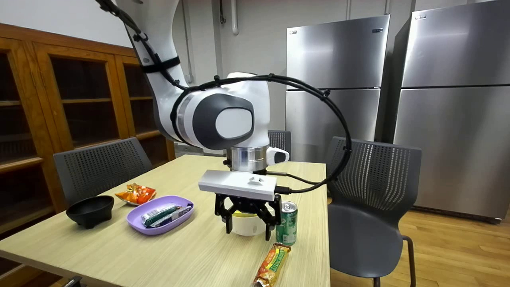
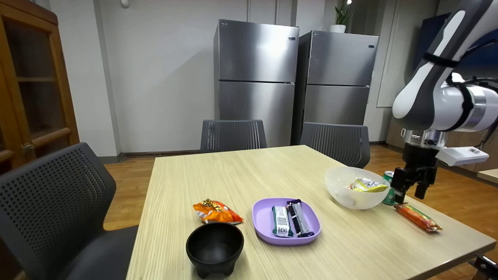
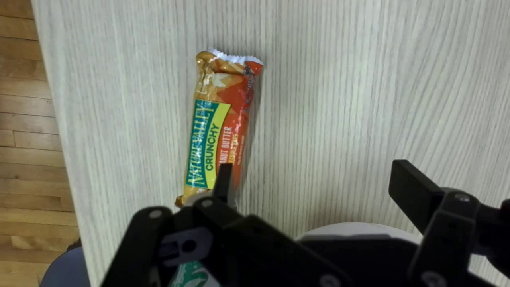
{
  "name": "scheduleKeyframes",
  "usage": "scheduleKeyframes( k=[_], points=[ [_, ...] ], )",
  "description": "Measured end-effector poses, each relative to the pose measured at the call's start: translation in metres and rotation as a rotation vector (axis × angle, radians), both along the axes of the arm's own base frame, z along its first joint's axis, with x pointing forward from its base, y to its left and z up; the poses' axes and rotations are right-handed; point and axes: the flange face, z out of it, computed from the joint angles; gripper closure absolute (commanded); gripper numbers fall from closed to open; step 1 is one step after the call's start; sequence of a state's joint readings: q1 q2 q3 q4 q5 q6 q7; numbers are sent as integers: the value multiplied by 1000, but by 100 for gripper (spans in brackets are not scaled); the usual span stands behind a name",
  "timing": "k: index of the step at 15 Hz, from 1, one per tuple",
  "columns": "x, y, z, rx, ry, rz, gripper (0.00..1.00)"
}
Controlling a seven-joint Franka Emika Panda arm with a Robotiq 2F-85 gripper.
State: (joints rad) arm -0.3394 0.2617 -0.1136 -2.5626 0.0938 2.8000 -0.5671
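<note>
A: How do the fingers stand?

B: Wide apart, the gripper spanning wood-grain tabletop between its tips.

A: What's nearest?

B: One Nature Valley Crunchy peanut butter bar, lying ahead of the left-hand finger in the wrist view; that fingertip overlaps its near end.

A: Count the others.

B: One green can, just beside a finger in both exterior views. One translucent white bowl, its rim showing between the fingers at the foot of the wrist view. It holds a yellow packet, perhaps more than one; the film is too jumbled to be sure. Well apart from the fingers: one purple tray with two wrapped bars, one orange snack bag, one black bowl.

A: Edges, and room to move?

B: In the wrist view a table edge runs along the bar's outer side and past the left-hand finger, a dark chair seat beyond it. Ahead of the right-hand finger, tabletop stretches to the top of that view.
</note>
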Motion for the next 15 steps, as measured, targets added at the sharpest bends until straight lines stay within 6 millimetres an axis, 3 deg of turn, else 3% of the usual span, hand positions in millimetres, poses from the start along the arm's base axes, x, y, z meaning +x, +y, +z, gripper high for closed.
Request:
scheduleKeyframes(
  k=[8, 15],
  points=[
    [-12, -18, -31, -3, -14, -82, 0],
    [-13, -35, -45, -8, -19, -121, 0]
  ],
)
